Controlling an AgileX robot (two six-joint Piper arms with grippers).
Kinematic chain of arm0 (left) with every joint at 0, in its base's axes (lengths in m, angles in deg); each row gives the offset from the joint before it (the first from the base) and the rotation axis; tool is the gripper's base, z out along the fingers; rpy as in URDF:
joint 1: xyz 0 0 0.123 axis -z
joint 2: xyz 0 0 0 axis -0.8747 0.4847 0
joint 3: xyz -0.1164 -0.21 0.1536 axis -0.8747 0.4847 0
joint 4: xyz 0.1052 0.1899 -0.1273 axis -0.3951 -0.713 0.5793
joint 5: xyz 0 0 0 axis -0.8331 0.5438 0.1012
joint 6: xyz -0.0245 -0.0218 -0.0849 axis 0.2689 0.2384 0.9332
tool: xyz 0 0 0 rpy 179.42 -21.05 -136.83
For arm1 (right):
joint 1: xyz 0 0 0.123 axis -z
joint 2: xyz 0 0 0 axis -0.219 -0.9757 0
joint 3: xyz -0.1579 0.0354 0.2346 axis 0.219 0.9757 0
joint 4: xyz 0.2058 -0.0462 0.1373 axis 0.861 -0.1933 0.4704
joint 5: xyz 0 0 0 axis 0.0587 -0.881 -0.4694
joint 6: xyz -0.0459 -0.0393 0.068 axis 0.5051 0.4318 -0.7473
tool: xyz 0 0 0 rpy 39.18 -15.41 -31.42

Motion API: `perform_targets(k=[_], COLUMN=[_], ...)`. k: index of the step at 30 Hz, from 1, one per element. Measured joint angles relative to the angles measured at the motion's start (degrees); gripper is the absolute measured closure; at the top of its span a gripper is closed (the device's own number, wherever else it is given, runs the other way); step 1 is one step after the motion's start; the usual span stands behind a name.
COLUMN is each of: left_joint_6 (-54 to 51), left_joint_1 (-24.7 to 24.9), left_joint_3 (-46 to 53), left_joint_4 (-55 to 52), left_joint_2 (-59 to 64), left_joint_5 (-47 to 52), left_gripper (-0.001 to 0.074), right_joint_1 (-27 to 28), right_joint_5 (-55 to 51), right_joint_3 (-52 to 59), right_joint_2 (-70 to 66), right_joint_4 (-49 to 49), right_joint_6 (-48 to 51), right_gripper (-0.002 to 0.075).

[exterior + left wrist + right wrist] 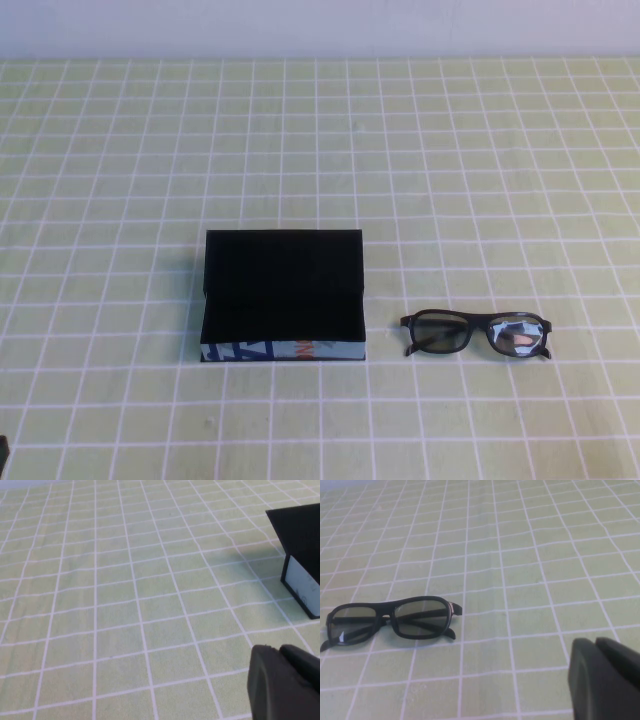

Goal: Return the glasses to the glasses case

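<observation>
Left gripper (285, 682): only a dark part of it showed at the lower right of the left wrist frame; whether its fingers were apart or together could not be told; it held and touched nothing.
Right gripper (606, 677): the same at the lower right of the right wrist frame; finger state not told; well apart from the glasses.
Glasses (477, 334): lay folded on the table (320, 150), lower right of the high frame, just beside the case.
Case (283, 298): stood open at the centre, flap up.
Risk: the thin, slick frame could slip or tilt in a pinch, and could catch on the case wall or miss the opening.
</observation>
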Motion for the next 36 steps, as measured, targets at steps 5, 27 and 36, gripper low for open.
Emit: perform_targets(k=[5,27,36], left_joint_6=[0.0,0.0,0.0], left_joint_1=[0.0,0.0,0.0], left_joint_3=[0.0,0.0,0.0], left_joint_4=[0.0,0.1,0.3], left_joint_2=[0.0,0.0,0.0], left_joint_5=[0.0,0.0,0.0], left_gripper=[0.0738,0.0738,0.0738], right_joint_1=[0.0,0.0,0.0], right_joint_5=[0.0,0.2,1.4], right_joint_3=[0.0,0.0,0.0], right_joint_2=[0.0,0.0,0.0], right_joint_4=[0.0,1.2,1.2], right_joint_6=[0.0,0.0,0.0], right_gripper=[0.0743,0.0743,0.0743])
